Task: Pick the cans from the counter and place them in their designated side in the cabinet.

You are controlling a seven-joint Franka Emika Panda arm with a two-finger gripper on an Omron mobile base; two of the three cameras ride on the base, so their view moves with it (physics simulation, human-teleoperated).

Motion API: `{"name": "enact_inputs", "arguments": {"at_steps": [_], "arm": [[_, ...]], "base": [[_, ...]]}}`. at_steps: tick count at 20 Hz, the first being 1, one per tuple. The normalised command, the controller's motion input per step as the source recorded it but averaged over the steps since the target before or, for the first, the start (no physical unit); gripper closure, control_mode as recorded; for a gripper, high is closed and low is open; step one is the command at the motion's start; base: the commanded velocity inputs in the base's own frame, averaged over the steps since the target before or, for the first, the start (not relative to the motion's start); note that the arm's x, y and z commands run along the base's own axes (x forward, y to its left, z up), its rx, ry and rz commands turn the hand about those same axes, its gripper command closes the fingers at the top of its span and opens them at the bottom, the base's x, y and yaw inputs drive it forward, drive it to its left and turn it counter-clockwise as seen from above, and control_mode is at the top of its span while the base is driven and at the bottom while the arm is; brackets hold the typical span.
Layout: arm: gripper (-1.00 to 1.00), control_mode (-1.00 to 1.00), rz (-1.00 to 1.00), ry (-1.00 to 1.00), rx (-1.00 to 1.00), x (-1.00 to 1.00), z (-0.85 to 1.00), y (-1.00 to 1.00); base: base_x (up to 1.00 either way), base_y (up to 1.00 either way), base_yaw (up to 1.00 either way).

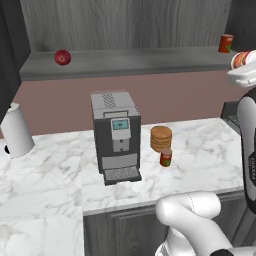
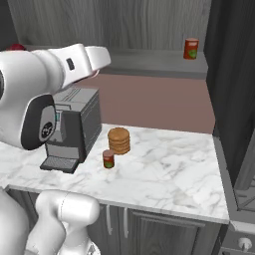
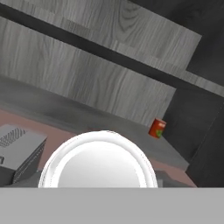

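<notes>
One smooth, round, white-rimmed red can (image 3: 103,162) sits clamped in the gripper (image 1: 242,62); beyond it, a labelled can (image 3: 157,128) stands on the wood-grain cabinet (image 3: 87,83) shelf.

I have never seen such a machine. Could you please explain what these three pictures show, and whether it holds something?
It is a white robot arm in a rendered kitchen. Two pictures come from cameras behind the arm, one on its left and one on its right, so they show the same scene from two sides. The third comes from a camera on the hand.

On the marble counter stand a coffee machine, a stack of tan discs, a small can and a white roll. On the shelf above are a red ball and another can.

The gripper seems to hold a red can with a white rim. The big white circle in the hand view is that can's top.
</notes>
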Motion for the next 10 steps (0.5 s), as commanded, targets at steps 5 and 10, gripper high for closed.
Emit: {"name": "enact_inputs", "arguments": {"at_steps": [5,10], "arm": [[1.0,-1.0,0.0,0.0,0.0,0.28,0.03,-0.15],[1.0,-1.0,0.0,0.0,0.0,0.28,0.01,-0.12]], "base": [[0.0,0.0,0.0],[0.0,0.0,0.0]]}}
